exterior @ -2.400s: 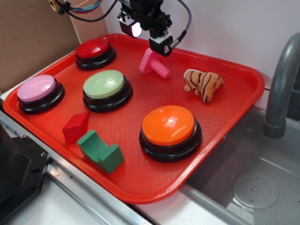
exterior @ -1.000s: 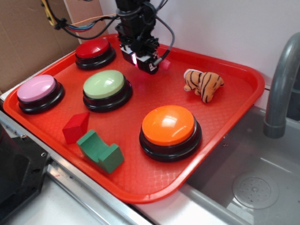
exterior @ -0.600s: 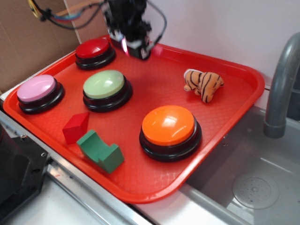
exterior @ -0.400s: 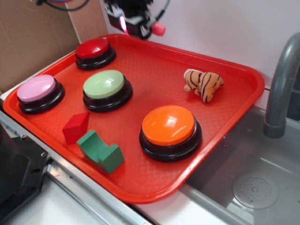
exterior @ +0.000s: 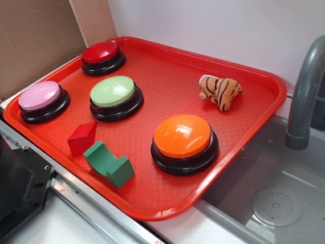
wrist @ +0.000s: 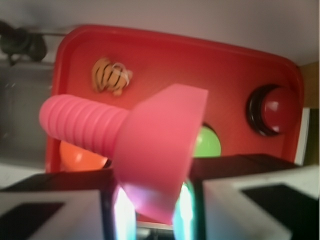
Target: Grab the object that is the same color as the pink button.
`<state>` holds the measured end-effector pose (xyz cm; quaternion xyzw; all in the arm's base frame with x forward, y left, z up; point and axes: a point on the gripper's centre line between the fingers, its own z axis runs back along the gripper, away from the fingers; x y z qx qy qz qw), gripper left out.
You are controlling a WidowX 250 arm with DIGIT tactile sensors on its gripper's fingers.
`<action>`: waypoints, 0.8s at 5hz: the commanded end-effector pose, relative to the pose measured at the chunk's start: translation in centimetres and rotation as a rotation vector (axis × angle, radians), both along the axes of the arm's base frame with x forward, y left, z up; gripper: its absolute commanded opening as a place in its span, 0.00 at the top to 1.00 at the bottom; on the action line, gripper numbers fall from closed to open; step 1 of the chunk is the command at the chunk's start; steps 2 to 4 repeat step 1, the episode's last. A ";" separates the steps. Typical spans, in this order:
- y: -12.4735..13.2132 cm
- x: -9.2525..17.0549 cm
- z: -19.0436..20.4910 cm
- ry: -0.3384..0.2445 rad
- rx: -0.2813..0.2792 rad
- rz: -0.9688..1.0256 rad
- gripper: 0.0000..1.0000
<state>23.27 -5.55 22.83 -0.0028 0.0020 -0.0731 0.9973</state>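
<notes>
The object, a pink toy bolt [wrist: 150, 150], fills the wrist view close up, its flat head wedged between my gripper's [wrist: 152, 205] two fingers and its ribbed shaft sticking out to the left. My gripper is shut on it, high above the tray. The gripper and the bolt are out of the exterior view. The pink button [exterior: 39, 96] with its pale dome on a black base sits at the left edge of the red tray [exterior: 238, 122].
On the tray stand a dark red button [exterior: 101, 52], a green button [exterior: 112, 91], a large orange button [exterior: 182, 136], a red block [exterior: 82, 137], a green block [exterior: 107, 163] and a striped plush tiger [exterior: 220, 90]. A grey sink [exterior: 274, 203] and faucet [exterior: 304, 91] lie to the right.
My gripper came down on the pink bolt at the tray's back, shut on it, then rose up and left with it, out of the exterior view.
</notes>
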 end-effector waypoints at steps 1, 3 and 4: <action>1.8 -1.9 3.5 0.006 0.091 0.141 1.00; 1.8 -1.9 3.5 0.006 0.091 0.141 1.00; 1.8 -1.9 3.5 0.006 0.091 0.141 1.00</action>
